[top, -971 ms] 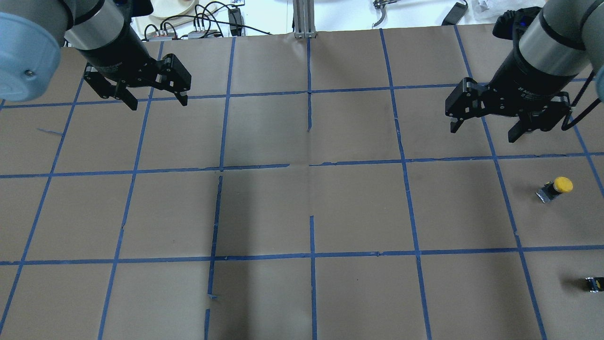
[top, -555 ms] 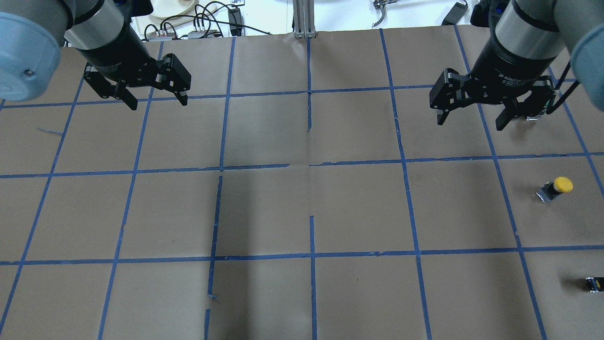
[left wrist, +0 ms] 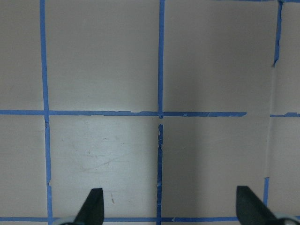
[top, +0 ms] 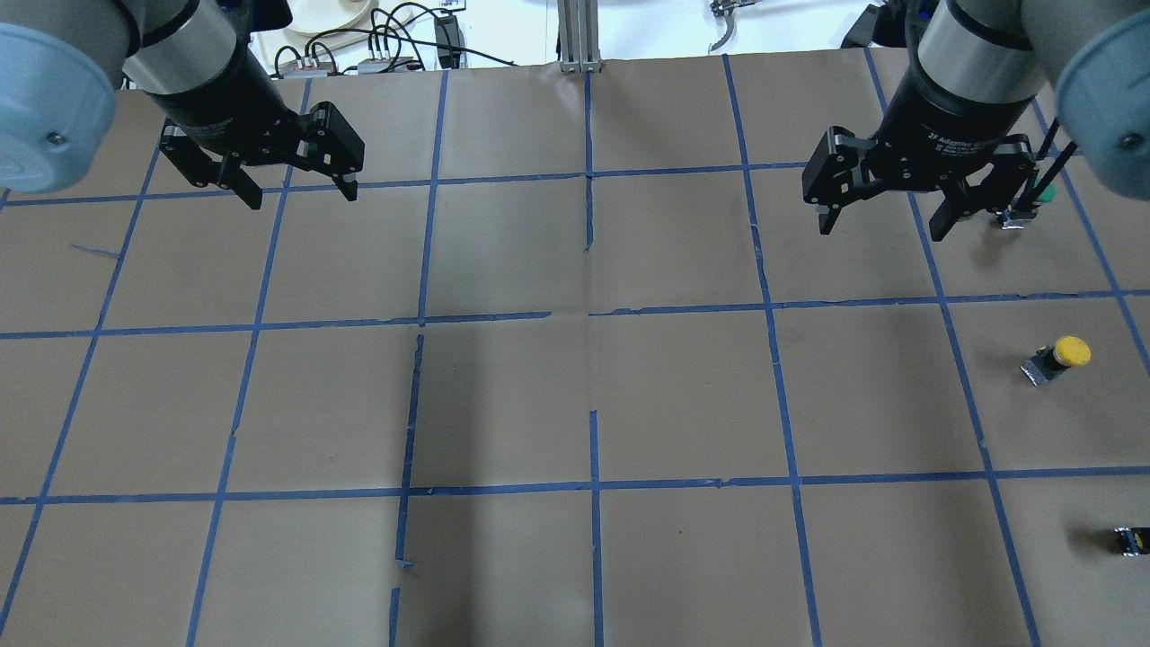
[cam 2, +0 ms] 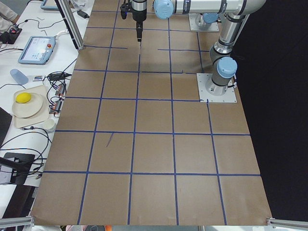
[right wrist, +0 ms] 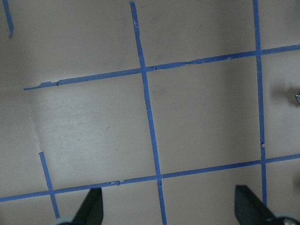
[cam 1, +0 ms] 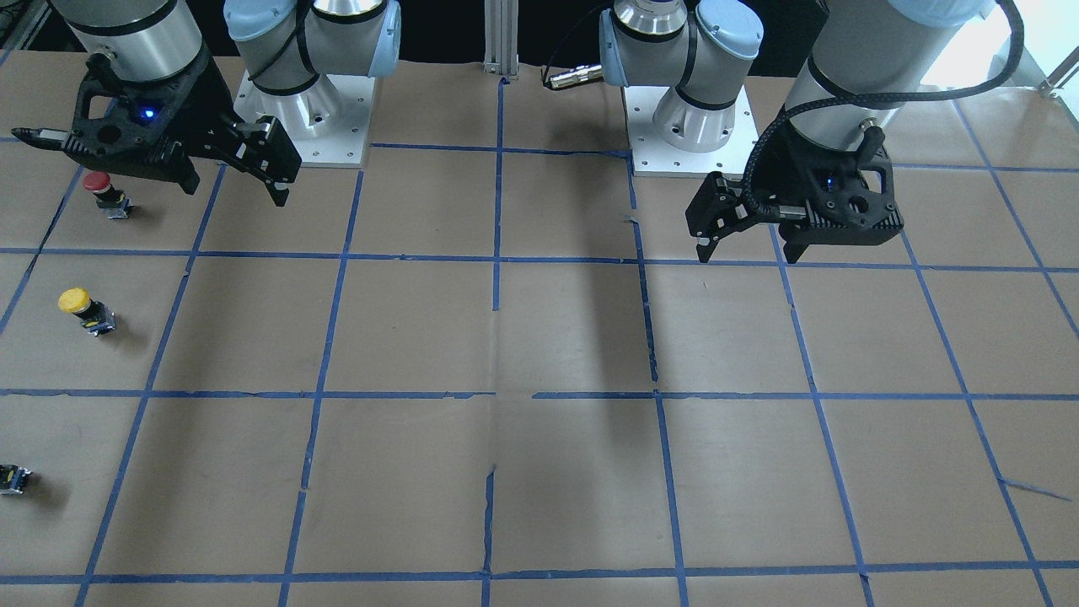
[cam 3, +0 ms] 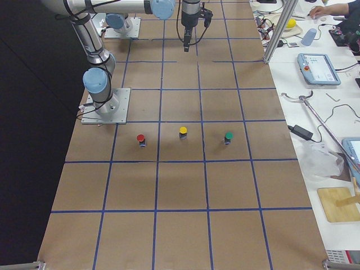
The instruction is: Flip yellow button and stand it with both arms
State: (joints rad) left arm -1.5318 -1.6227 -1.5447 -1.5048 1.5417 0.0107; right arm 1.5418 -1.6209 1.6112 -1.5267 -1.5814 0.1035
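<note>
Right end effector (top: 882,226) spread, aloft, yellow button (top: 1060,357) well apart

The button (cam 3: 183,131) sits on the table (cam 3: 180,188), seemingly midway between other buttons (cam 3: 140,138).

Brown paper table (cam 3: 185,225), blue tape grid. Three small capped push buttons in a row, one per square: red-capped button (cam 3: 140,138), yellow-capped button (cam 3: 183,131) in the middle, green-capped button (cam 3: 228,136). Red nearest silver arm base (cam 3: 104,106).
</note>
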